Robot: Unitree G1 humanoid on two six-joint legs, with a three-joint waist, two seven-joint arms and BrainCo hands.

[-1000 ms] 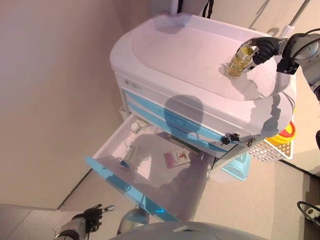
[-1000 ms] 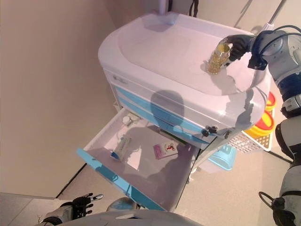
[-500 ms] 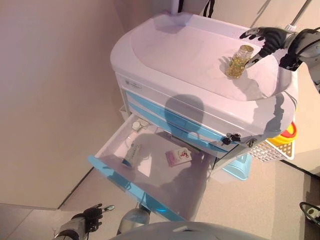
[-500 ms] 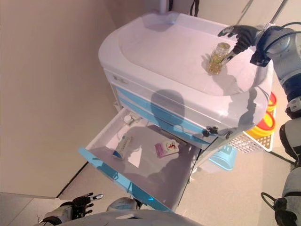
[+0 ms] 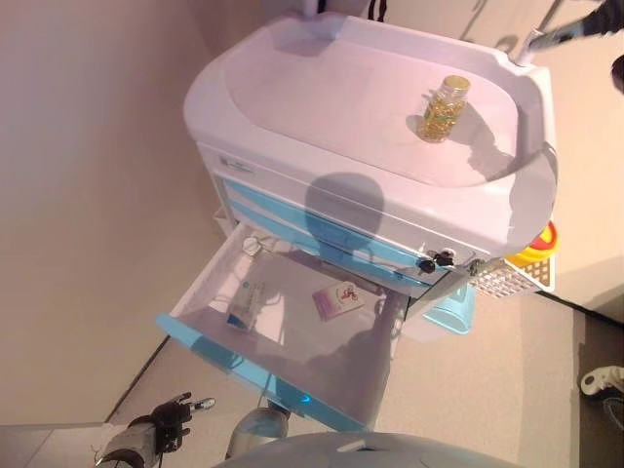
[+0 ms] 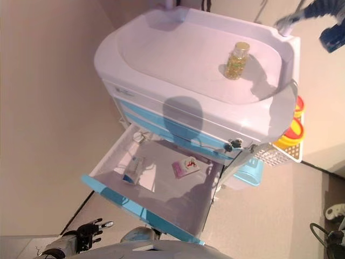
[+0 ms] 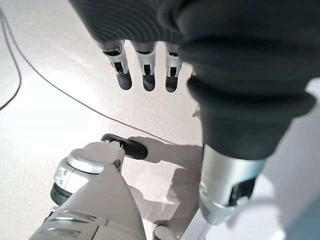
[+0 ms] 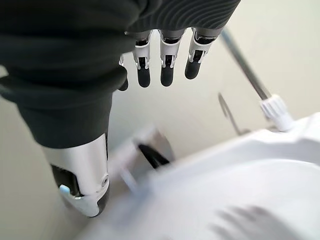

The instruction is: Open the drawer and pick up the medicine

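The medicine bottle (image 5: 444, 107), clear with yellow capsules and a gold cap, stands upright on the white top of the cart (image 5: 322, 88), near its right end. No hand touches it. My right hand (image 8: 162, 70) is open and empty, raised past the cart's far right corner (image 6: 333, 38). The bottom drawer (image 5: 292, 331) with its blue front is pulled out. In it lie a white-and-blue box (image 5: 247, 302), a pink packet (image 5: 337, 299) and a small item at the back. My left hand (image 5: 161, 436) hangs open low, left of the drawer (image 7: 145, 65).
A yellow-and-red container (image 5: 534, 255), a white mesh basket (image 5: 497, 283) and a light blue bin (image 5: 448, 317) sit at the cart's right side. A thin pole with a white tip (image 8: 272, 110) rises at the cart's far right corner. A wall runs along the left.
My right hand let go of the bottle and drew away up and to the right; the bottle stays standing on the cart top. The camera has shifted. The left hand is unchanged.
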